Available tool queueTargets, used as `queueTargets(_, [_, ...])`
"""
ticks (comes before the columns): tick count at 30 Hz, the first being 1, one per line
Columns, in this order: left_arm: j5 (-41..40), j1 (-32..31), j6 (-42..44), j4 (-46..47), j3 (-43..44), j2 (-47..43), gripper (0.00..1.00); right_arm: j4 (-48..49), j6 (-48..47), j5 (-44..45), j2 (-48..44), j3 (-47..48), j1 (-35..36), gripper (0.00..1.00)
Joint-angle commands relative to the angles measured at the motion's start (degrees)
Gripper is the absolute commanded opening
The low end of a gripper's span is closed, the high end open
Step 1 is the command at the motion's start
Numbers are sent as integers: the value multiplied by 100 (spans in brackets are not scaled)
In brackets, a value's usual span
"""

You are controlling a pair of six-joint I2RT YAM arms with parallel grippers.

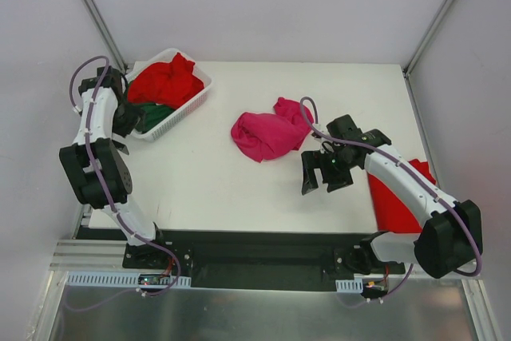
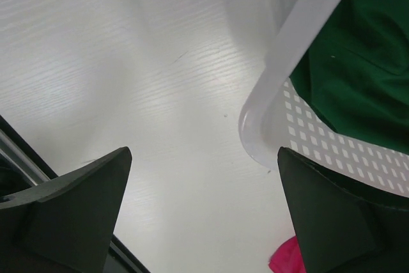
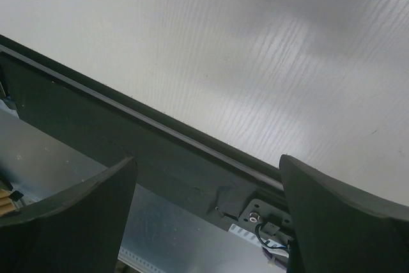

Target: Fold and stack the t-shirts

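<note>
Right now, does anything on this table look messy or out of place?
The magenta-pink t-shirt lies crumpled in the middle, unfolded. A red t-shirt sits at the table's right edge, partly under the right arm. Nothing looks damaged.

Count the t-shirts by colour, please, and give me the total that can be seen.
Red t-shirts: 2
Dark green t-shirt: 1
Magenta-pink t-shirt: 1
Total: 4
The heap in the basket may hide more.

Your site: robot lab test cell. You have white enclosure panels (image 1: 263, 5), aluminium frame posts (image 1: 94, 12), white table (image 1: 207, 189), black mounting plate (image 1: 255, 249), and slotted cable ducting (image 1: 104, 279).
</note>
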Motion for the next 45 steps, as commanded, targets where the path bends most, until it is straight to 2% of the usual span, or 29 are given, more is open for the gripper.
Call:
queueTargets(1, [39, 119, 340, 223, 22, 284, 99, 0, -48, -95, -30, 10, -31, 96])
queueTargets(5, [13, 251, 549, 250, 372, 898, 98, -18, -49, -69, -91, 10, -31, 96])
queueTargets(8, [-145, 269, 944, 232, 942, 1329, 73, -35, -49, -7, -153, -25, -31, 96])
queueTargets(9, [-155, 277, 1042, 223, 1102, 1435, 27, -35, -49, 10, -162, -34, -31, 96])
queueTargets(10, [-146, 278, 1156, 223, 1277, 1558, 0, -26, -49, 28, -171, -43, -22, 96])
queueTargets(13, [187, 269, 1998, 180, 2278, 2059, 0, -52, -57, 46, -153, -35, -22, 96])
queueTargets(14, [249, 225, 2410, 14, 2899, 2304, 0, -53, -57, 46, -153, -26, -31, 96])
queueTargets(16, [136, 190, 2729, -241, 3656, 2499, 0, -44, -31, 54, -145, 1, -31, 96])
queueTargets(17, [83, 207, 2913, -295, 3704, 2534, 0, -35, -22, 37, -127, 9, -31, 96])
queueTargets(19, [-93, 286, 2915, -251, 3513, 2421, 0, -44, -13, 28, -109, 36, -22, 96])
queueTargets(30, [39, 216, 3749, -286, 2290, 2298, 0, -70, -5, 2, 66, 168, -31, 96])
queueTargets(33, [-356, 163, 3785, -322, 1965, 2113, 0, -18, 48, -42, 110, 150, -31, 96])
queueTargets(39, [-1164, 5, 4347, -462, 2211, 2166, 0, 62, 118, -130, 154, 98, -22, 96])
queueTargets(41, [-1139, 14, 4400, -453, 2175, 2113, 0, 79, 145, -139, 172, 89, -22, 96])
queueTargets(45, [-534, -135, 4576, -445, 2184, 2025, 0, 106, 163, -165, 172, 71, -22, 96])
